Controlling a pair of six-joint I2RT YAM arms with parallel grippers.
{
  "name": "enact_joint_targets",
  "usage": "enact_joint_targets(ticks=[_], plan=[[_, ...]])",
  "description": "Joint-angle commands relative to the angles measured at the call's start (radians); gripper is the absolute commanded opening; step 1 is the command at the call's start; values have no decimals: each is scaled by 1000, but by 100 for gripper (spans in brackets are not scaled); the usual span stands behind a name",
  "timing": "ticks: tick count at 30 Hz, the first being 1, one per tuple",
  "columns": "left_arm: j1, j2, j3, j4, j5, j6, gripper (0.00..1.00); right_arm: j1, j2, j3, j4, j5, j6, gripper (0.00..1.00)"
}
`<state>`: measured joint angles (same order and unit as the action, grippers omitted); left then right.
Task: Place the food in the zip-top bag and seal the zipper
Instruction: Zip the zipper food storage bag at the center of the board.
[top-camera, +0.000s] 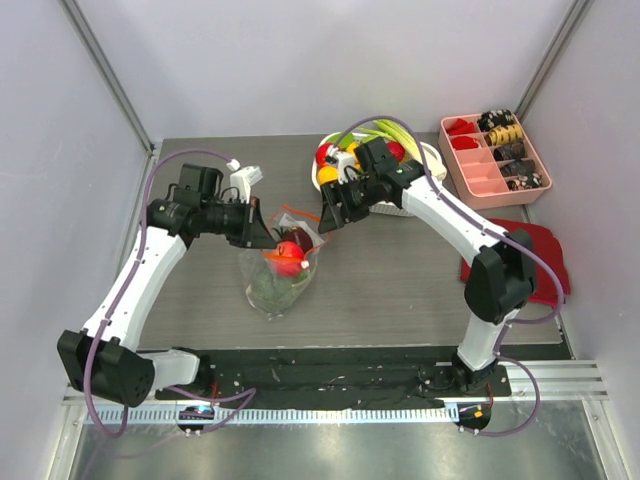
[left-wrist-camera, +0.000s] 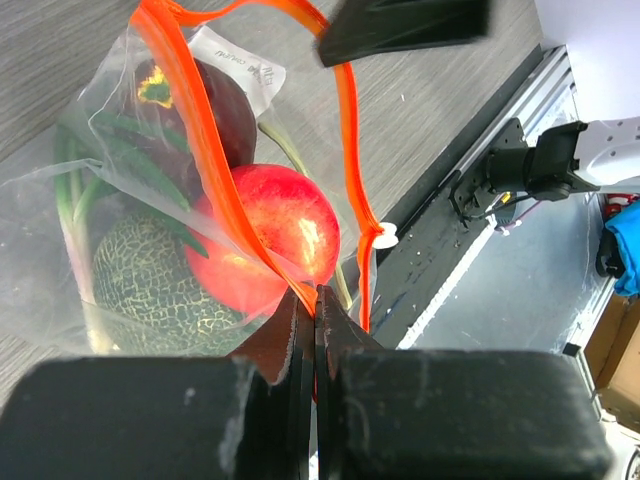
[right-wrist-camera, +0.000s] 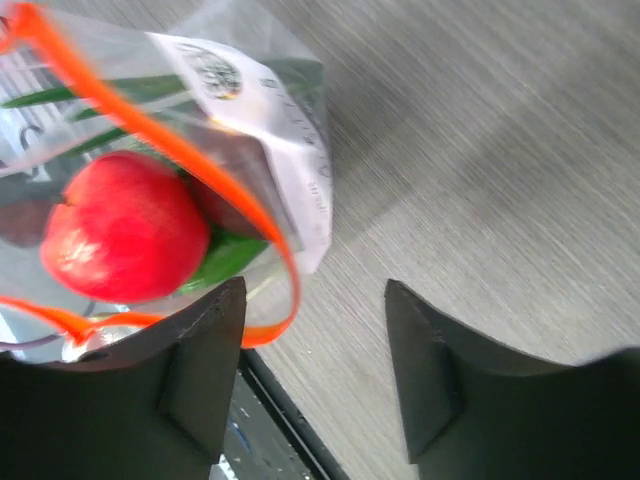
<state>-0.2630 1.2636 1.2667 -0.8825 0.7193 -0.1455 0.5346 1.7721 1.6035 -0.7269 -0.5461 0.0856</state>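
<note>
While the left jaws pinch fully shut on the thin orange-red zipper strip (left-wrist-camera: 190, 150) of the crinkly clear zip-top bag (left-wrist-camera: 235, 65), the right jaws stand wide apart, empty, just beside the mouth's far lip. Inside, directly below the left jaws, lie a round red fruit (left-wrist-camera: 265, 240) and a netted grey-green head (left-wrist-camera: 150, 275). Likely trouble, I reckon: fruit riding high at the mouth blocks the seal, or the strip slips free and the bag slumps.

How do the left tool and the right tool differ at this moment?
The left tool is shut; the right tool stands open. The left tool pinches the orange-red zipper strip of the crinkly clear plastic bag; the right tool, at the bag's mouth, clamps nothing. Both have black fingers.
</note>
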Motion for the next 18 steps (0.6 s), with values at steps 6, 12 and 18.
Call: enact_joint_targets(ticks=[6,12,18], plan=[[2,-43,17,-7,-10,44,0,2,9,50,21,-277,36,1],[4,29,98,-12,-86,27,0,4,-228,-160,292,-348,326,1],[-22,149,200,-29,-72,86,3,36,-359,-413,604,-227,630,1]])
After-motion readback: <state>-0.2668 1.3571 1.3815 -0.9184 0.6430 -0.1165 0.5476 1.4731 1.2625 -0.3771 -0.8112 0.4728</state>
